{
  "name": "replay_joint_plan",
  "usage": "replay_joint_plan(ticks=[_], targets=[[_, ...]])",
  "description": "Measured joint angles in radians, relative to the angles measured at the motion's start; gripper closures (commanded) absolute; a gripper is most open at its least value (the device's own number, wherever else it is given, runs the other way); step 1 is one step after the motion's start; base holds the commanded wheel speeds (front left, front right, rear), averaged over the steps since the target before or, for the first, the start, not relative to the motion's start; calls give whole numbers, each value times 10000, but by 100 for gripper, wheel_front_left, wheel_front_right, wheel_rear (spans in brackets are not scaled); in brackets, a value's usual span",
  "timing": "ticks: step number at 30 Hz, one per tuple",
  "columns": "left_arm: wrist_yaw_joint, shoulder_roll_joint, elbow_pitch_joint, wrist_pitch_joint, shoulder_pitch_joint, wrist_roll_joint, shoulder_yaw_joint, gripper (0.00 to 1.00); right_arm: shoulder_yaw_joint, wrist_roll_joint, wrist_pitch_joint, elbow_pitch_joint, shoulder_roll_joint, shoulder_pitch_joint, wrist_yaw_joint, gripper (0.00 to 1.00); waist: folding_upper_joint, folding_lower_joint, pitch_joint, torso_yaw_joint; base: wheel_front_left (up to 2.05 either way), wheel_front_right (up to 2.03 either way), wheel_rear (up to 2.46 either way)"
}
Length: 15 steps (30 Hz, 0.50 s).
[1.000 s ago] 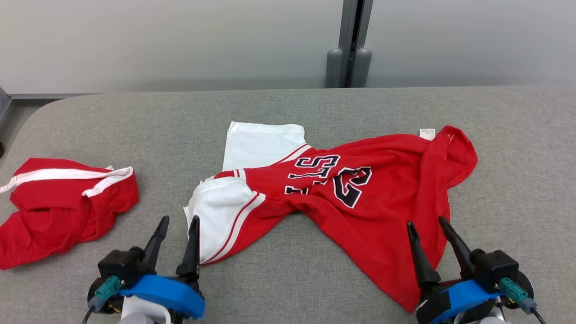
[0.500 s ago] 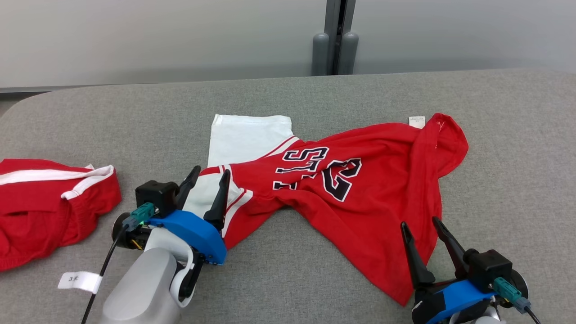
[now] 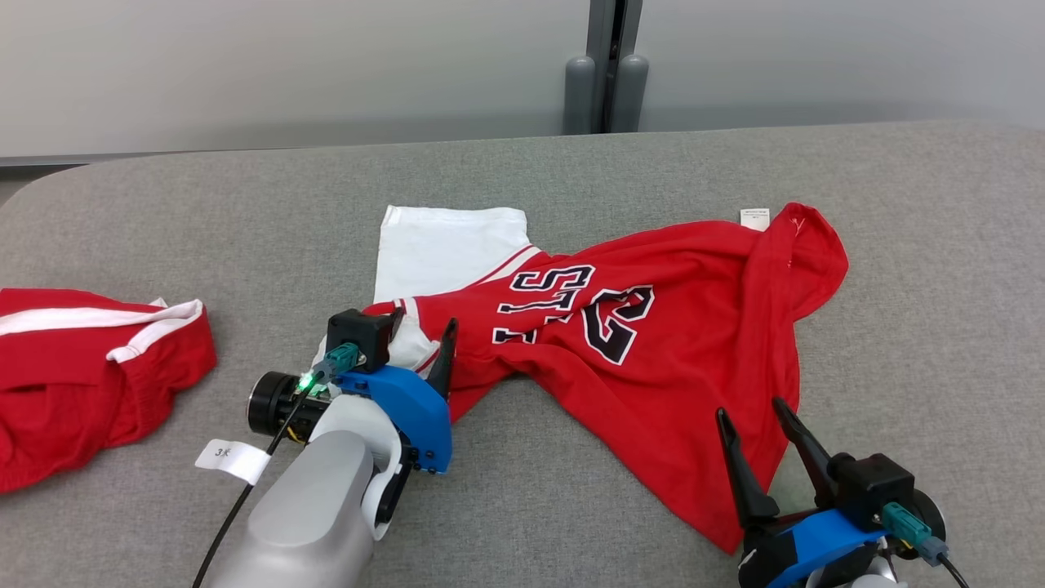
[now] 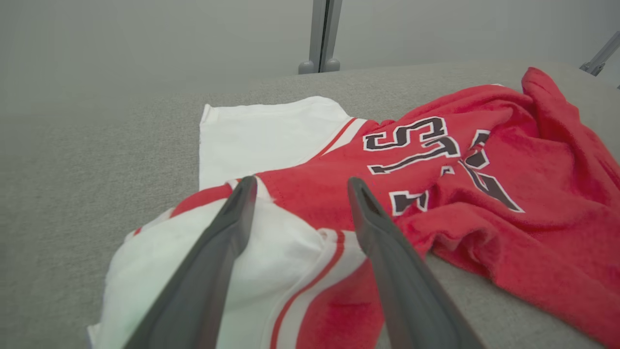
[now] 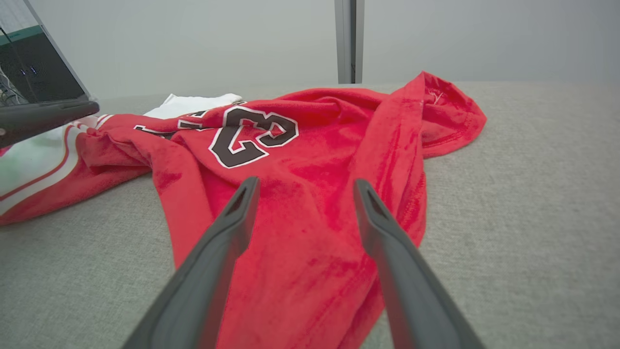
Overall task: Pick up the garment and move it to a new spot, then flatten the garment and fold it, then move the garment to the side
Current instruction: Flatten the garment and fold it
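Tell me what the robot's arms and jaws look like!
The left gripper and right gripper each have two long, dark, pointed jaws on a blue mount, with a black block and a teal plug trailing a cable. The left forearm is pale grey, with a white tag and a green light.

I find the garment (image 3: 653,343) lying mid-table (image 3: 522,188), a second garment (image 3: 82,367) well apart to its left, my left gripper (image 3: 424,318) over its left sleeve and my right gripper (image 3: 749,408) at its near right edge.
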Motion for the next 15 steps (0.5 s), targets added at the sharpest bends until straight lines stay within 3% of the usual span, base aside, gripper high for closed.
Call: replay_joint_plan(ticks=[10, 15], targets=[[180, -67, 1030, -244, -66, -52, -100, 2, -144, 21, 0, 117, 0, 0, 0, 0, 0, 0, -14, -8, 0, 0, 0], [190, -125, 1338, -399, -64, -192, -71, 91, -96, 48, 0, 155, -2, 13, 0, 0, 0, 0, -35, 116, 0, 0, 0]])
